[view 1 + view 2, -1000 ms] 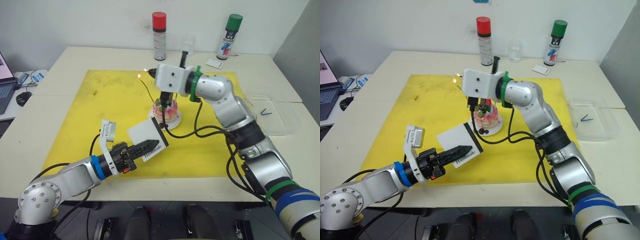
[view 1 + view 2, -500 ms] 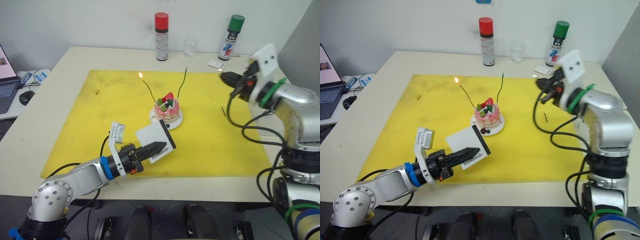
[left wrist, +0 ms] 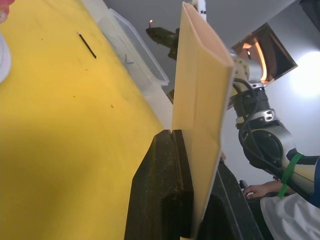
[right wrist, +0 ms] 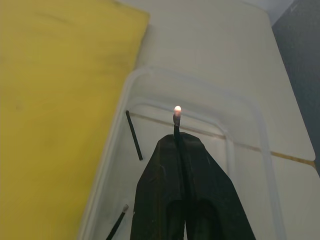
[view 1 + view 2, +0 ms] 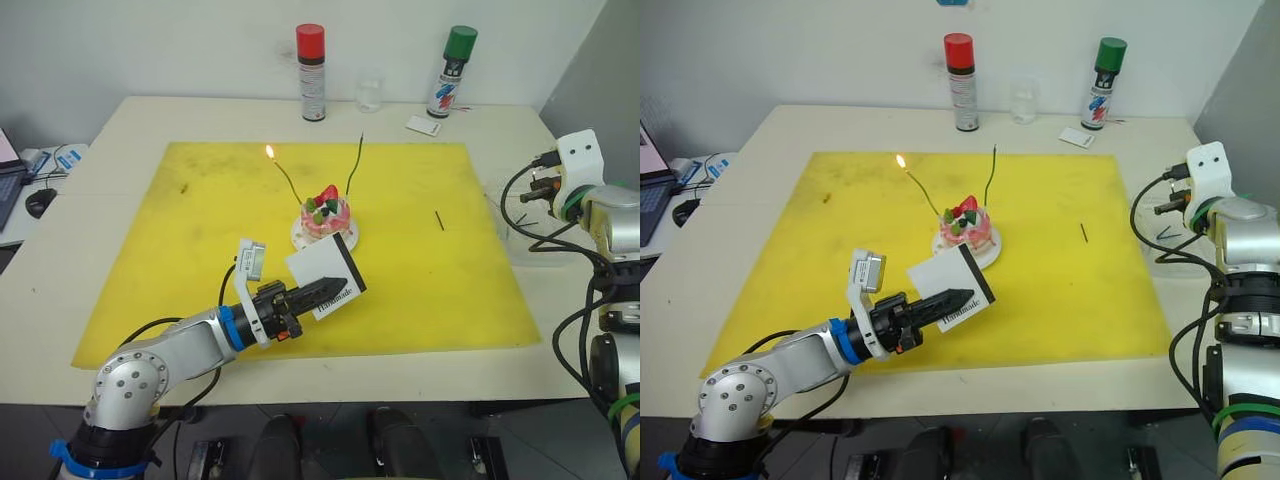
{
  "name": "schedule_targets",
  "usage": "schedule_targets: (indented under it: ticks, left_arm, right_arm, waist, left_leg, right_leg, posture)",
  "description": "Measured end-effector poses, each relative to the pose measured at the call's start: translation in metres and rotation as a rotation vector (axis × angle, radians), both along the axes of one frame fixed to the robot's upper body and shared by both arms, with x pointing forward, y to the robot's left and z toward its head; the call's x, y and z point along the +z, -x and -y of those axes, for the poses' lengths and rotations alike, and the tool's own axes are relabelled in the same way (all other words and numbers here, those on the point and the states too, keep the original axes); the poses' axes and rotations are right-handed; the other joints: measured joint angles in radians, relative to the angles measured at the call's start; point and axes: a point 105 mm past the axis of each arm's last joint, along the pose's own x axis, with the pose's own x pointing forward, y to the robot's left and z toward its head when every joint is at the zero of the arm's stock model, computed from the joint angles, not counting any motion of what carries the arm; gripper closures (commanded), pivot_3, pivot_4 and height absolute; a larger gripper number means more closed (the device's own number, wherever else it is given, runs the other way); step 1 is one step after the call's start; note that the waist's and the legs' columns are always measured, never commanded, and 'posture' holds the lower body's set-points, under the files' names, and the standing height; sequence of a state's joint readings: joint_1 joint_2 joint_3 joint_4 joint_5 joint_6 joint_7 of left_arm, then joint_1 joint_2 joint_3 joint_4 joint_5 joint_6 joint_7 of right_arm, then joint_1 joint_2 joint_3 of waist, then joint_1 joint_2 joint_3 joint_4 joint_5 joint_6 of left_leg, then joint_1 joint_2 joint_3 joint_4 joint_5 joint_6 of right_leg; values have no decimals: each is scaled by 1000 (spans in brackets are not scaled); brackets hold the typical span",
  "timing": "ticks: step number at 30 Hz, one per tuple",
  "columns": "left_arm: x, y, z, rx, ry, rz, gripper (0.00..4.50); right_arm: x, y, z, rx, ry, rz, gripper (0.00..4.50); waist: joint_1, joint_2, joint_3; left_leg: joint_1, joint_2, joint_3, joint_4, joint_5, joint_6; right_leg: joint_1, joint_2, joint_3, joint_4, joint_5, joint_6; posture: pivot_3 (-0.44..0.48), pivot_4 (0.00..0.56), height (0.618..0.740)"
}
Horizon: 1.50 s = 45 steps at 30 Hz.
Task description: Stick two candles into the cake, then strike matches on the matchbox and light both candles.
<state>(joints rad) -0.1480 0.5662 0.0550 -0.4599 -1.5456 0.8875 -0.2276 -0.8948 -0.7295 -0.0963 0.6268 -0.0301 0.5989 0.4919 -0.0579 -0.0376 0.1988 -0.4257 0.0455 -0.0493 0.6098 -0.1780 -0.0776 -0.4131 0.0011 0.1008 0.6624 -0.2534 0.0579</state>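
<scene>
The pink cake (image 5: 322,215) stands on its white plate (image 5: 298,238) mid-mat with two green candles in it. The left candle (image 5: 286,182) burns with a small flame; the right candle (image 5: 354,168) has none. My left gripper (image 5: 330,288) is shut on the white matchbox (image 5: 325,275), holding it just in front of the cake. Far to the right, my right gripper (image 4: 179,137) is shut on a match (image 4: 176,120) whose tip glows, above the clear tray (image 4: 210,120). Another match (image 5: 439,220) lies on the mat right of the cake.
The yellow mat (image 5: 200,230) covers the table's middle. At the back stand a red-capped can (image 5: 311,72), a clear glass (image 5: 369,90), a green-capped can (image 5: 445,72) and a small white card (image 5: 422,125). Loose matches (image 4: 134,135) lie in the tray.
My right arm has swung from above the cake out to the right, over the tray, still holding its match. The head view has shifted. The left gripper keeps the matchbox.
</scene>
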Motion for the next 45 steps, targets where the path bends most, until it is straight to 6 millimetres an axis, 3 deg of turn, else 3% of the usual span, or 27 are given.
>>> schedule_targets:
  ticks: [2,5,13,16,19,21,24,30,37,40,42,45]
  left_arm:
    - [-3,1,-1,5,-1,-10,4500]
    - [-7,2,-2,11,0,-26,4500]
    - [-7,2,-2,20,-5,-28,4500]
    - [-6,1,-4,26,-8,-25,4500]
    - [-5,1,-5,28,-10,-22,4500]
    - [-5,1,-6,26,-13,-22,4500]
    - [-5,1,-10,36,-28,-24,4500]
    - [-1,7,-14,30,-34,-28,4500]
    - [0,9,-14,36,-40,-34,4500]
    - [0,9,-15,38,-51,-34,4500]
    - [0,9,-16,39,-57,-34,4500]
    - [1,9,-16,40,-56,-35,4500]
  right_arm:
    - [-7,0,5,-11,2,-15,3832]
    - [-9,-2,12,-39,3,-10,2788]
    - [18,-5,20,-75,59,146,36]
    - [32,-9,4,-4,-6,247,36]
    - [34,-9,-40,189,-108,317,36]
    - [19,-4,-72,322,-156,313,36]
    - [-8,3,-93,389,-206,269,36]
    - [-47,6,-109,360,-270,260,36]
    - [-75,-5,-132,292,-322,242,36]
    - [-79,-11,-132,259,-305,244,628]
    - [-75,-15,-132,252,-286,259,1278]
    - [-77,-17,-133,248,-277,254,1278]
  waist:
    - [1,0,0]
    - [0,0,0]
    - [1,0,0]
    - [-2,0,0]
    - [-6,0,0]
    - [-2,0,0]
    - [5,1,0]
    - [4,1,0]
    - [-1,1,0]
    - [0,1,0]
    - [0,1,0]
    - [0,1,0]
  left_leg:
    - [0,0,0,0,0,0]
    - [0,0,0,0,0,0]
    - [0,0,0,1,0,0]
    - [0,0,0,1,0,0]
    - [1,1,-2,1,0,0]
    - [1,1,-3,0,0,0]
    - [1,1,-3,1,0,0]
    - [1,1,-3,2,0,0]
    - [1,1,-3,2,0,0]
    - [1,1,-3,2,0,0]
    - [1,1,-3,2,0,0]
    - [1,1,-3,2,0,0]
  right_leg:
    - [0,0,0,0,0,0]
    - [0,0,0,0,0,1]
    - [0,0,0,0,1,2]
    - [0,0,0,0,1,2]
    - [2,2,-1,1,1,2]
    - [2,2,-2,1,1,2]
    - [2,1,-2,1,1,2]
    - [2,1,-1,1,1,2]
    - [3,2,-1,1,2,3]
    - [3,1,-1,1,2,2]
    - [3,1,-1,0,2,3]
    - [3,1,-1,1,2,2]
  posture:
    - [0,150,740]
    - [0,150,740]
    - [0,150,740]
    - [0,150,740]
    - [0,150,740]
    - [0,150,740]
    - [0,150,740]
    - [0,150,740]
    - [0,150,740]
    - [0,150,740]
    - [0,150,740]
    - [0,150,740]
